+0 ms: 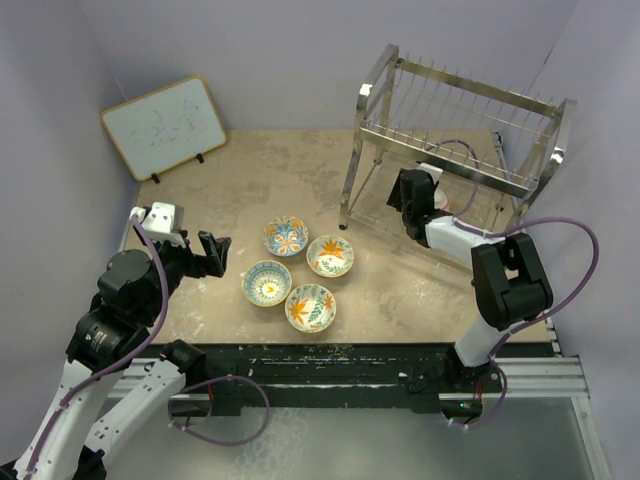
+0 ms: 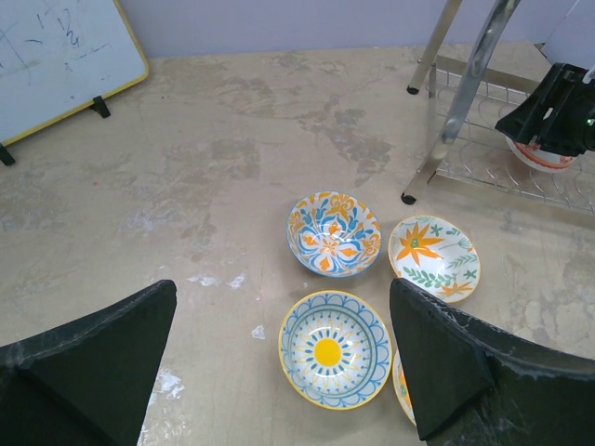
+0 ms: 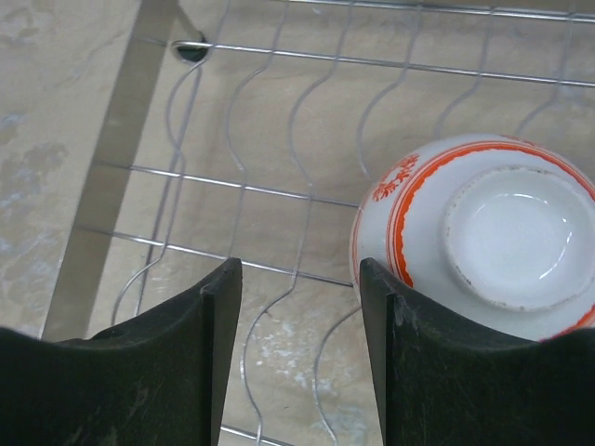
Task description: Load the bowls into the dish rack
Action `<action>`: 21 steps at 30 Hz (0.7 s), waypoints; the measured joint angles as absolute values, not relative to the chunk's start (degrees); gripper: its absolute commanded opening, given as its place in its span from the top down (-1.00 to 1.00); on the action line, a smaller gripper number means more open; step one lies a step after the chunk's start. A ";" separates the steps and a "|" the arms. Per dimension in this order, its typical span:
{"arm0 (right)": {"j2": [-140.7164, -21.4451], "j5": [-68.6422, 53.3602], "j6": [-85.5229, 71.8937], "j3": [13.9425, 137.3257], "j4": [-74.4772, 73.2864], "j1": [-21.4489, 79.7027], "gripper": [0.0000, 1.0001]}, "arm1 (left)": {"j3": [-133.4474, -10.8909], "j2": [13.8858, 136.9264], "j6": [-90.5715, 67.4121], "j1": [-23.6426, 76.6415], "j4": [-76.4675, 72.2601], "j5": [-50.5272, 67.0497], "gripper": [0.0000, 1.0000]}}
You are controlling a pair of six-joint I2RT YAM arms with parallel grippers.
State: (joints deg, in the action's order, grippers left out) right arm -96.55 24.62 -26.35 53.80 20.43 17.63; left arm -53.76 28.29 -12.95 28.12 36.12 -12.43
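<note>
- Four of the five bowls sit upright on the desk [image 1: 250,170], bunched close together between your two arms. The blue-and-orange bowl [image 1: 286,236] is at the back, with the orange-flower bowl [image 1: 330,255] to its right. The blue-ringed bowl [image 1: 267,283] with the yellow centre is in front on the left, and the green-leaf bowl [image 1: 311,307] is nearest the arm bases.
- The fifth bowl [image 3: 493,232], white with red-orange bands, lies upside down on the wires of the lower tier of the dish rack [image 1: 455,135]. Its foot ring faces your right wrist camera.
- Your right hand [image 3: 299,274] reaches in at that lower tier, above its wires. Its jaws are parted with nothing between them.
- The upturned bowl lies just outside the finger on the right of the wrist view. You cannot tell from that view whether the finger touches it.
- Your left hand [image 1: 213,252] hangs above the desk to the left of the cluster, jaws spread wide and holding nothing. In its wrist view the blue-ringed bowl shows in the gap between the fingers.
- The dish rack stands at the far right of the desk, beyond the orange-flower bowl and apart from it.
- A whiteboard [image 1: 165,125] leans at the far left corner, well apart from the bowls.
</note>
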 measured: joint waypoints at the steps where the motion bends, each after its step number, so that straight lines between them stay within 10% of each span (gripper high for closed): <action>1: -96.36 25.54 -26.44 53.80 19.70 17.63 -0.14 | -53.74 28.25 -12.97 28.12 36.12 -12.43 -0.98; 21: -98.76 37.36 -24.03 61.65 11.90 14.66 -0.16 | -51.64 25.28 -13.10 28.12 36.05 -13.50 -0.98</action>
